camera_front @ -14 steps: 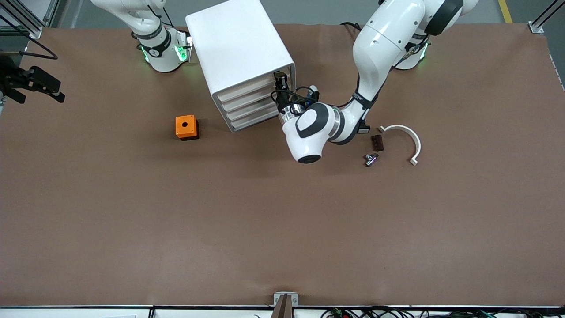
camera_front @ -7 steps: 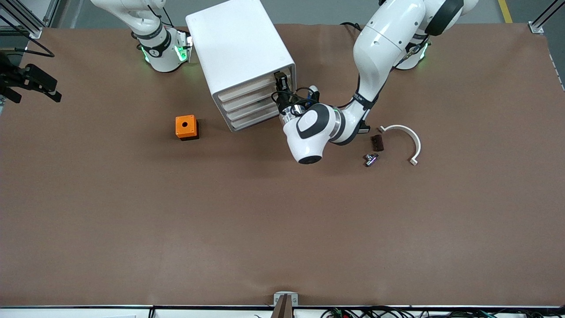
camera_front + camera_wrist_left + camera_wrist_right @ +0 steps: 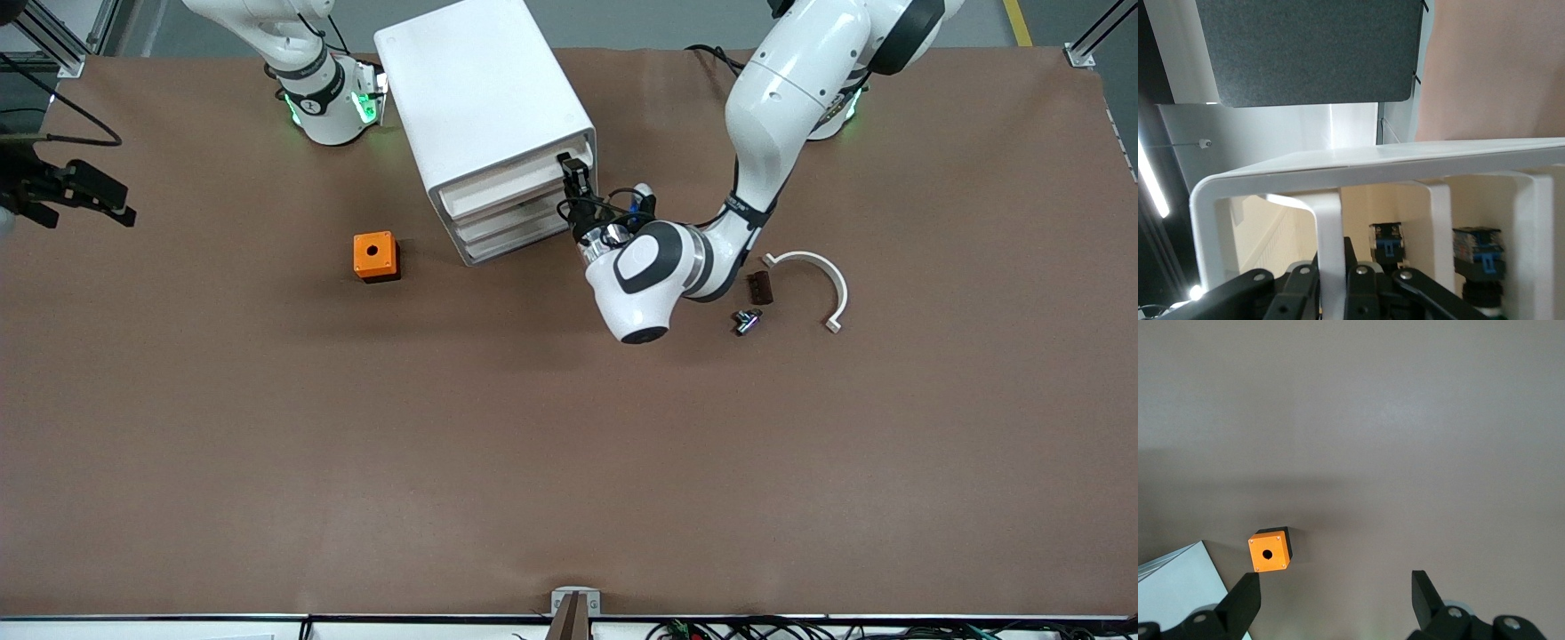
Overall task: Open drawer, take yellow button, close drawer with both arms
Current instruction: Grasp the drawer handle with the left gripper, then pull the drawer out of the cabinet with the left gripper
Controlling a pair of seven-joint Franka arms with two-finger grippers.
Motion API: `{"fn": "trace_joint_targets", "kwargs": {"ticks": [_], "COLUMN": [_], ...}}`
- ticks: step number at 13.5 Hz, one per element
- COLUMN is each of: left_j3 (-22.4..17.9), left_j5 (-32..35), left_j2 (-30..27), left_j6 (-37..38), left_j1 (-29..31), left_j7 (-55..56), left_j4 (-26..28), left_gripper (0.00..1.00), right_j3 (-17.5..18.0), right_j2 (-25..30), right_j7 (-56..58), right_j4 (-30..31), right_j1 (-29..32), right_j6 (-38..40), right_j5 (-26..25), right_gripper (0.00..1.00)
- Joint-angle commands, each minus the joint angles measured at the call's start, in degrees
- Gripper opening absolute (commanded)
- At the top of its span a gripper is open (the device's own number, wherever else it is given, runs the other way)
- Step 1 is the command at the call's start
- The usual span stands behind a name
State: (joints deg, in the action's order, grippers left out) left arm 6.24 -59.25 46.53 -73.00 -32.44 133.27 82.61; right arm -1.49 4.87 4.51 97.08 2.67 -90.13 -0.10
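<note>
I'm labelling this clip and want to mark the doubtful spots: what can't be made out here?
- Button: front view, hidden inside the top drawer.
- Left wrist view: near part in the drawer shows only a blue-and-black body; cap hidden by the gripper.
- Left gripper: front view, its hold on the drawer too small to see.
- Right gripper: cut at the edge.
</note>
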Motion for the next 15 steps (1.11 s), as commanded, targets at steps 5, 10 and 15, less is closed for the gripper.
{"fn": "trace_joint_targets", "kwargs": {"ticks": [5,10,15], "left_j3": [-3.6,-3.6,-3.6], "left_j5": [-2.8,-2.9,-2.9], "left_j2": [0.7,0.7,0.7], "left_j6": [-0.3,-1.8,-1.8], "left_j1": [4.6,8.2,8.9], "left_j7": [-1.1,-1.5,-1.5], "left_j4": [-1.9,-3.2,-3.2], "left_gripper": [0.03,0.07,0.15], "right_j3": [0.1,0.1,0.1], "right_j2": [-5.7,-8.7,-8.7], "right_j7": [0.4,0.4,-0.9], "right_j4": [-3.7,-4.3,-4.4], "right_j1": [0.8,1.2,0.9], "right_j6": [0.3,0.2,0.2], "right_j5": [-1.4,-2.5,-1.2], "right_gripper": [1.00,1.00,1.00]}}
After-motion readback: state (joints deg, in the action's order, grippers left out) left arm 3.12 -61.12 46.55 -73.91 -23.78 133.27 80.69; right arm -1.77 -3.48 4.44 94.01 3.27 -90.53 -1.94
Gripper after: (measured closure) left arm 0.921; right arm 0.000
